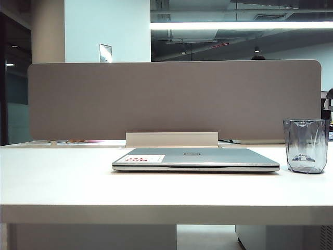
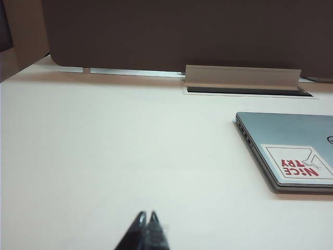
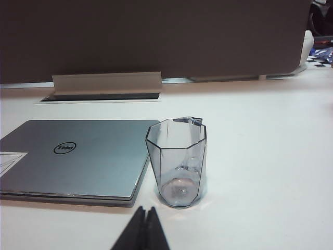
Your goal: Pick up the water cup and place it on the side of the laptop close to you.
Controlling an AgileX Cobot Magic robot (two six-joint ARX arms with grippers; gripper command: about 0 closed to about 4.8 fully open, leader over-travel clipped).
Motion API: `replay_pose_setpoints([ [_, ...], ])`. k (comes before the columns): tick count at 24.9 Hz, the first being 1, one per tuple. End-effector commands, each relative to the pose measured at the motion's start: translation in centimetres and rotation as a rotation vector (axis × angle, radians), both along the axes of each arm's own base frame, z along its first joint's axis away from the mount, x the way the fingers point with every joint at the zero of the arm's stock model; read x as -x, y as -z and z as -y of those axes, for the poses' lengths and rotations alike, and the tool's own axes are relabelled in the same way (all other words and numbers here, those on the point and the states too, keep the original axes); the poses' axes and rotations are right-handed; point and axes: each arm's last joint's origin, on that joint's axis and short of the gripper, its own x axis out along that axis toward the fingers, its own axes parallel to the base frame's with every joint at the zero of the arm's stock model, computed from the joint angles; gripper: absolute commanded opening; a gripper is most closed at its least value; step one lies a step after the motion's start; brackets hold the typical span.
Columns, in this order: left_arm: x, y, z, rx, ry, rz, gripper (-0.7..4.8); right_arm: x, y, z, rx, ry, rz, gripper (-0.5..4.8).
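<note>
The left gripper point(image 2: 147, 214) is seen low over bare tabletop point(image 2: 104, 156), its fingertips pressed together and nothing held; the laptop point(image 2: 291, 151) lies ahead of those fingertips and off toward the middle of the table, so this arm is judged to be parked clear of the work. One laptop is counted, closed and flat, with one white sticker point(image 2: 299, 164) on its lid, and the table strip nearer the robot is left free, which suits it as the drop spot. One water cup point(image 3: 177, 161) is counted, upright and apparently empty, just beside the laptop's edge, apart from it. The right gripper point(image 3: 146, 210) is shut and empty, and the cup stands just beyond its fingertips, so the right arm is judged the one to take it once the fingers are opened.
</note>
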Motion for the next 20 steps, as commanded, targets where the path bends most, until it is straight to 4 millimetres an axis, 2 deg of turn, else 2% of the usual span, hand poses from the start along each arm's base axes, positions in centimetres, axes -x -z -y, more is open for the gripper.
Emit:
replay_pose_setpoints([
  [1,0.0,-0.2,0.1,-0.001,0.034,0.011,-0.04,0.4,-1.3,0.1,0.0,0.024,0.018,-0.06],
  [6,0.0,0.1,0.2,0.0,0.081,-0.019,-0.04,0.8,-3.2,0.1,0.001,0.054,-0.003,-0.06],
  [12,0.0,0.2,0.2,0.001,0.081,-0.025,-0.04,0.1,-4.7,0.2,0.012,0.055,-0.042,-0.06],
  [18,0.0,0.2,0.2,0.001,0.081,-0.025,-0.04,-2.7,-7.2,0.2,0.113,0.051,-0.081,-0.06],
  [20,0.0,0.2,0.2,0.001,0.081,-0.025,-0.04,-4.5,-8.2,0.3,0.113,0.05,-0.099,-0.06],
])
